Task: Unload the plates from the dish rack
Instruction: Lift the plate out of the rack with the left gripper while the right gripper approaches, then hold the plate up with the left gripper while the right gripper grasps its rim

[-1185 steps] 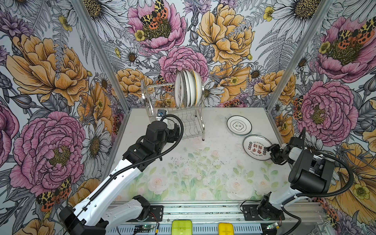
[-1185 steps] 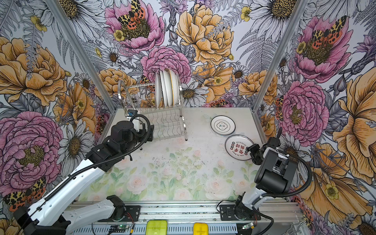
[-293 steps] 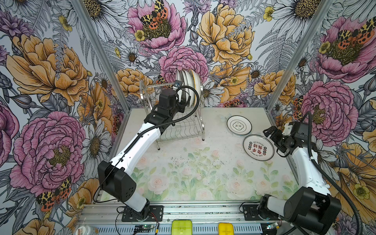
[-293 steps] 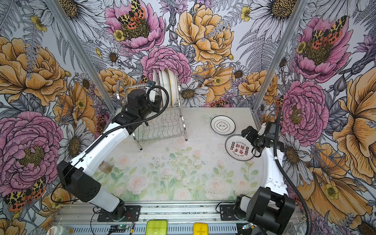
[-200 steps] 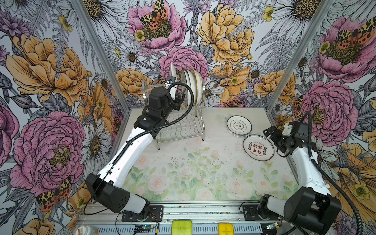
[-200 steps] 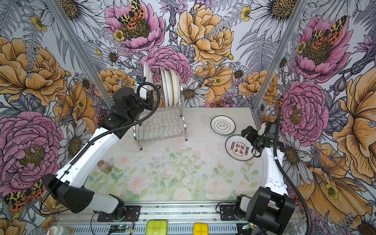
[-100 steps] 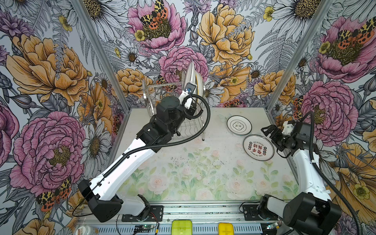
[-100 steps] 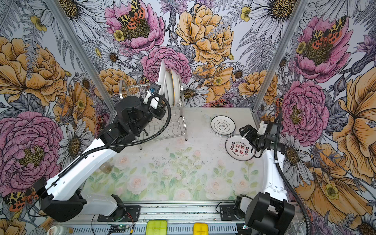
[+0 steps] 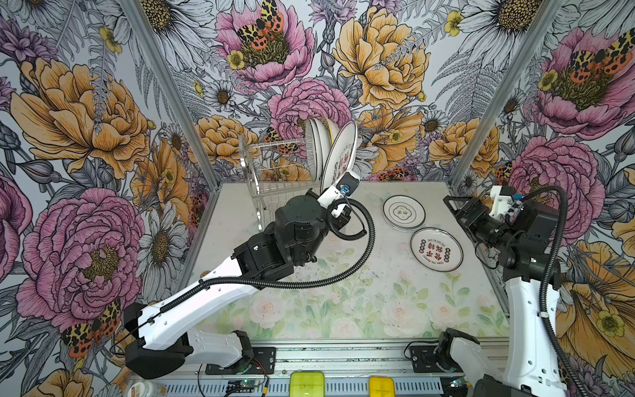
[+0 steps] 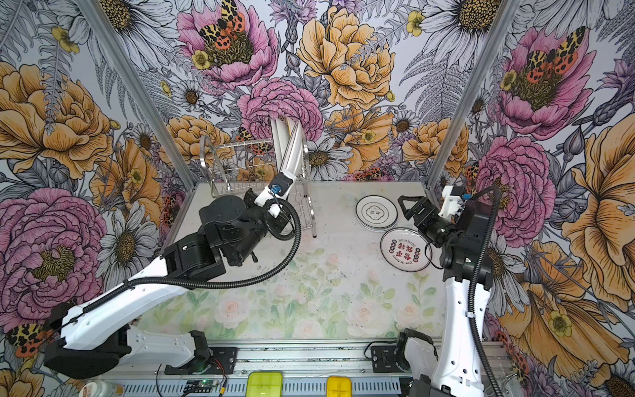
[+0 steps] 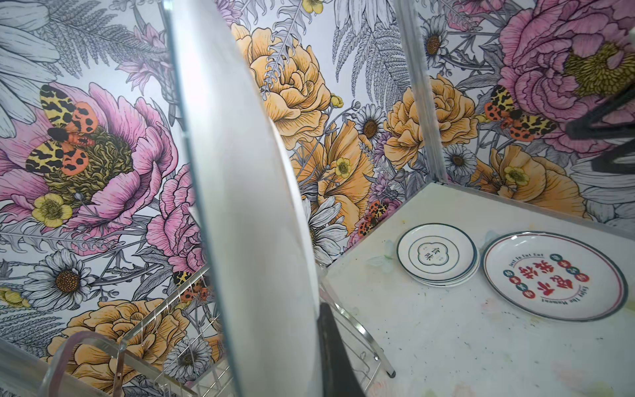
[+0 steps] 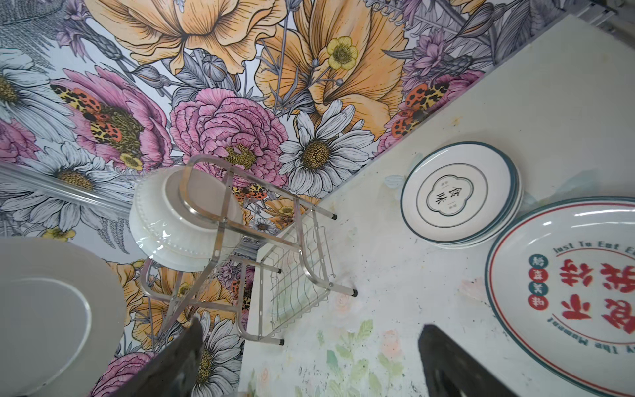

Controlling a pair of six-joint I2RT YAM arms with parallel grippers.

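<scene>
My left gripper (image 9: 336, 185) (image 10: 281, 177) is shut on the lower rim of a white plate with red characters (image 9: 340, 154) (image 10: 292, 147). It holds the plate tilted above the right end of the steel dish rack (image 9: 268, 168) (image 10: 230, 165). The left wrist view shows the plate's plain back (image 11: 247, 206) against one dark finger (image 11: 335, 354). A few white plates (image 9: 318, 144) (image 12: 185, 223) still stand in the rack's upper tier. My right gripper (image 9: 455, 206) (image 12: 309, 361) hangs open at the right, holding nothing.
A stack of dark-rimmed plates (image 9: 403, 213) (image 10: 376, 212) and a red-character plate (image 9: 435, 249) (image 10: 405, 249) lie flat on the table at back right, just left of my right gripper. The enclosure walls stand close behind the rack and beside the right arm.
My left gripper has pulled a plate up out of the rack and carried it rightward, tilting it. My right gripper has opened wider and has risen well up, turning.
</scene>
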